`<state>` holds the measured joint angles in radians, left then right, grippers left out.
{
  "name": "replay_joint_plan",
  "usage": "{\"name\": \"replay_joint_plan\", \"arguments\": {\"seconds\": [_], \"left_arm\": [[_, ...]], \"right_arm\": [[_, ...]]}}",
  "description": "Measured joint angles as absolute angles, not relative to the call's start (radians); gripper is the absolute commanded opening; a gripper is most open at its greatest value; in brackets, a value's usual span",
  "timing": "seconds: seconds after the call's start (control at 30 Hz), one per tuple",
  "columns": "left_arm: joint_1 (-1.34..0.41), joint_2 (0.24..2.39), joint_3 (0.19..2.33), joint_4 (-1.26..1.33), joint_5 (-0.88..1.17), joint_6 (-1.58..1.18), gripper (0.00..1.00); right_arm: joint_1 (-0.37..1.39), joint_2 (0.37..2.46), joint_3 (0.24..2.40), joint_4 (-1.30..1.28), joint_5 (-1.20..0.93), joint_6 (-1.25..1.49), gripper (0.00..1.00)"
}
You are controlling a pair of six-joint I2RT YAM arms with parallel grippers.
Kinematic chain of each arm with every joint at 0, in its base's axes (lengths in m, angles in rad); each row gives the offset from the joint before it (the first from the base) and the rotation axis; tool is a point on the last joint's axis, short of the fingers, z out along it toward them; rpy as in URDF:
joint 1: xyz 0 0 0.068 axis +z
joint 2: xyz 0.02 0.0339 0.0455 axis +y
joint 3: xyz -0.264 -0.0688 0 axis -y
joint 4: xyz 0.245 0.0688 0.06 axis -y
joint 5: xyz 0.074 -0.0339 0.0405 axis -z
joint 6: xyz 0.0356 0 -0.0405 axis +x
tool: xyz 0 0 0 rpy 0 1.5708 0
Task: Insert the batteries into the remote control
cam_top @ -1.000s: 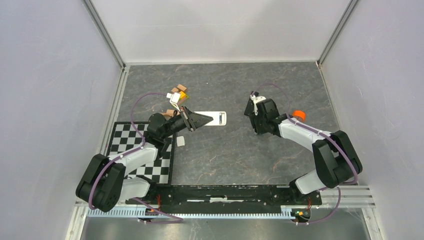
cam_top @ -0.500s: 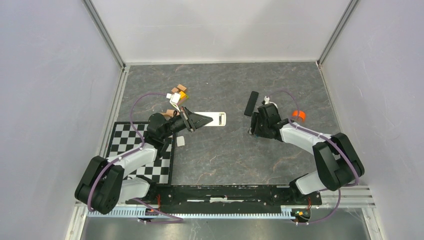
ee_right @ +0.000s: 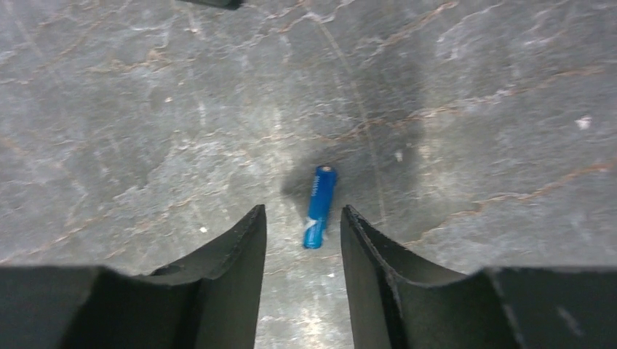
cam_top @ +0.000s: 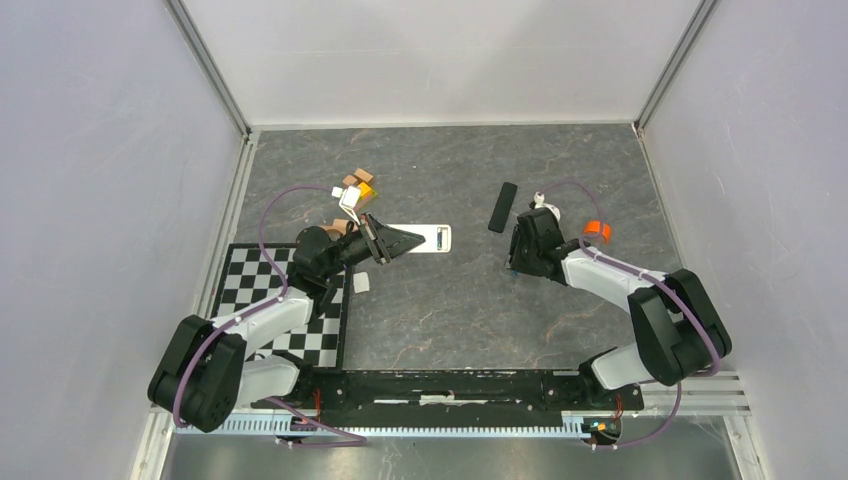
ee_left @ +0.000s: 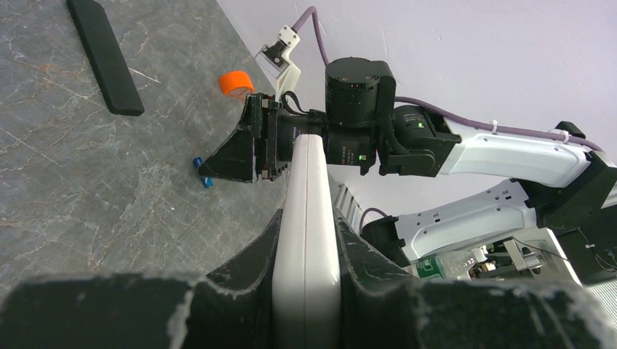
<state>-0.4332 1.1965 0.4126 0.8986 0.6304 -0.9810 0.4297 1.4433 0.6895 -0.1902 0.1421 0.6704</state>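
Observation:
The white remote control [cam_top: 428,238] is held off the table by my left gripper [cam_top: 400,240], which is shut on its near end. In the left wrist view the remote control [ee_left: 307,189] stands edge-on, pinched between both fingers [ee_left: 251,265]. A bright blue battery [ee_right: 319,206] lies flat on the grey table. My right gripper [ee_right: 303,212] hangs low over it, open, with the battery's near end between the fingertips and a gap on each side. The same battery [ee_left: 202,172] shows just under the right gripper [ee_left: 240,156] in the left wrist view.
A slim black bar [cam_top: 502,207] lies behind the right gripper [cam_top: 518,262], an orange round cap [cam_top: 597,231] to its right. Small wooden and orange blocks [cam_top: 355,185] sit at the back left. A checkerboard mat [cam_top: 290,300] and a small white piece [cam_top: 361,283] lie by the left arm.
My right gripper has turned, staying low over the blue battery with its jaws narrower. The left arm and remote barely moved.

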Motion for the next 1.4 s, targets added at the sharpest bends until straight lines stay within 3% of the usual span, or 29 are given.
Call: {"name": "replay_joint_plan", "arguments": {"seconds": [0.2, 0.37, 0.53, 0.8, 1.17, 1.23, 1.33, 1.4], "left_arm": [[-0.433, 1.196, 0.413, 0.89, 0.63, -0.981, 0.02], [-0.433, 1.196, 0.413, 0.89, 0.63, -0.981, 0.02], [-0.433, 1.181, 0.414, 0.854, 0.63, -0.981, 0.02], [-0.433, 1.07, 0.501, 0.632, 0.589, -0.928, 0.02], [-0.432, 0.975, 0.589, 0.388, 0.469, -0.841, 0.02], [-0.432, 0.938, 0.596, 0.325, 0.408, -0.815, 0.02], [-0.432, 0.891, 0.615, 0.243, 0.316, -0.781, 0.02], [-0.431, 0.88, 0.634, 0.203, 0.271, -0.761, 0.02]], "right_arm": [[0.43, 1.477, 0.696, -0.215, 0.212, 0.599, 0.39], [0.429, 1.524, 0.739, -0.21, 0.18, 0.497, 0.17], [0.427, 1.553, 0.762, -0.186, 0.056, 0.376, 0.02], [0.495, 1.57, 0.806, -0.239, -0.079, 0.057, 0.0], [0.618, 1.582, 0.836, -0.331, -0.015, -0.275, 0.07], [0.629, 1.584, 0.842, -0.347, 0.012, -0.308, 0.16], [0.643, 1.592, 0.85, -0.361, 0.047, -0.325, 0.42], [0.649, 1.592, 0.853, -0.363, 0.062, -0.315, 0.51]]}}
